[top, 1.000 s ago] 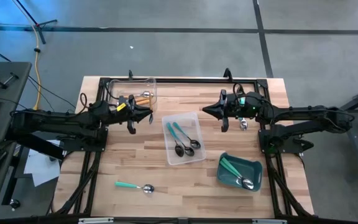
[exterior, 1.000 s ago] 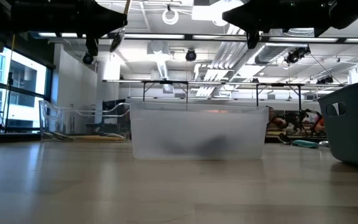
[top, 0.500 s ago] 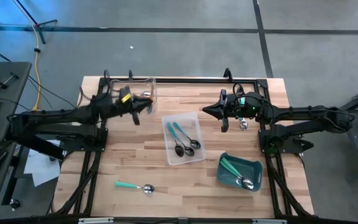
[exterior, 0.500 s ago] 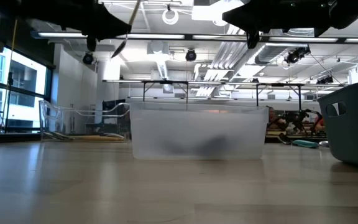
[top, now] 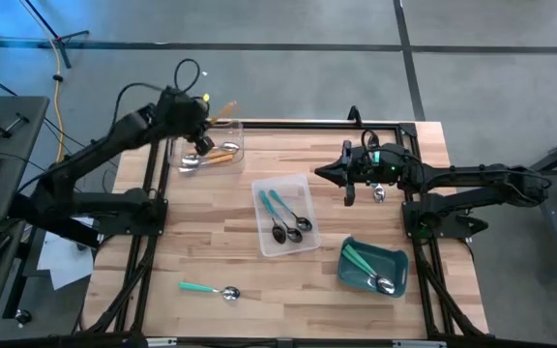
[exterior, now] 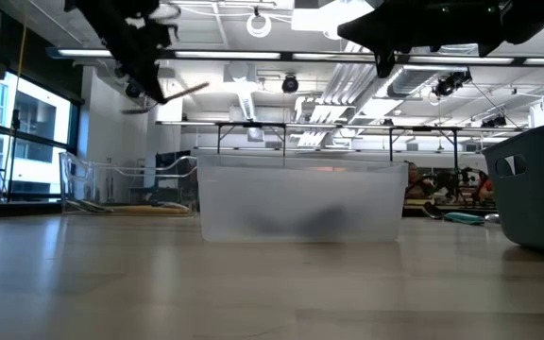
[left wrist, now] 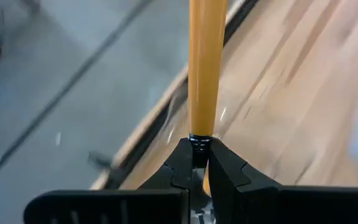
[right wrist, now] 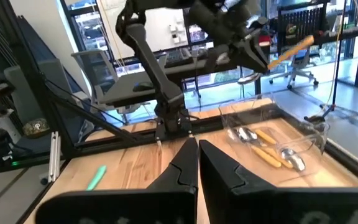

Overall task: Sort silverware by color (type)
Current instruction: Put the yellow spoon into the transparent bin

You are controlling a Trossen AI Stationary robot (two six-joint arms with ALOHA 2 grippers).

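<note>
The left gripper [top: 204, 108] is seen raised above the clear plastic tray at the table's far left corner [top: 208, 145], its jaws pinched tight on the slim orange handle of a metal-bowled spoon [left wrist: 204, 68]; in the low view that orange-handled spoon [exterior: 170, 94] is held tilted, high off the wooden table [top: 211, 251]. Inside that corner tray, further orange-handled spoons [top: 222, 151] are laid flat. Towards the table's middle from the corner tray, a second clear plastic tray [top: 286, 215] is found, with teal-blue-handled spoons [top: 280, 207] in it; beyond it, near the right front, a teal bin [top: 372, 268] holds green-handled spoons [top: 361, 259]. One green-handled spoon [top: 209, 289] is left loose on the table, well in front of the corner tray. The right gripper [top: 319, 172] is held over the table to the right of the middle tray, jaws fully closed, nothing gripped.
</note>
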